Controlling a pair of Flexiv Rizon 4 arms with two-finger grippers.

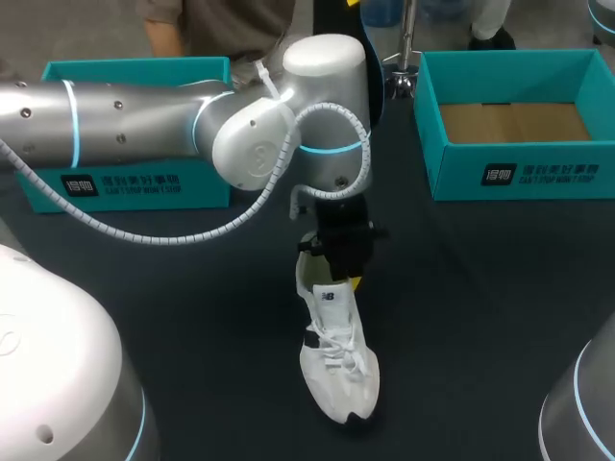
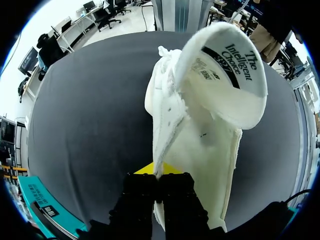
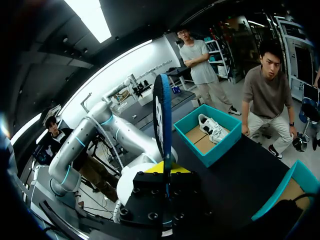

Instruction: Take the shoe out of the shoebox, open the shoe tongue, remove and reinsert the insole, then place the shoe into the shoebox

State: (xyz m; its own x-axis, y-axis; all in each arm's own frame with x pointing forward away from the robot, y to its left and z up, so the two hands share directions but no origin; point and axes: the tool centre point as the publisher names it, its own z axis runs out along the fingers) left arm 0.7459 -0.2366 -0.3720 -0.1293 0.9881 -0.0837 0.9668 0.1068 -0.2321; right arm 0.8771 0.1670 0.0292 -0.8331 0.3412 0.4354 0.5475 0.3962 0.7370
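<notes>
While left claw (image 2: 157, 172) is pinched together on the shoe's collar edge, the shoe (image 1: 338, 370) sits on the table (image 1: 480, 307), mid-table, toe toward the robot and heel end under the claw. The left wrist view shows the thin white edge of the upper running straight in between the two fingers, with the yellow tip just behind it. The tongue (image 2: 225, 65) is folded back ahead of the claw, printed underside showing. Can't tell whether the heel is lifted off the table.

Right claw (image 3: 166, 170) is up off the table, clamped on the insole (image 3: 162, 115). The insole is dark blue, standing upright and seen edge-on between the fingers. Partly visible in the head view, behind the left arm.

Left shoebox (image 1: 135, 182) is behind the left arm (image 1: 144, 120), which covers most of its opening. The right wrist view shows a second shoe (image 3: 212, 127) inside it. Right shoebox (image 1: 519, 178) is well apart from the shoe, with its cardboard floor showing.
</notes>
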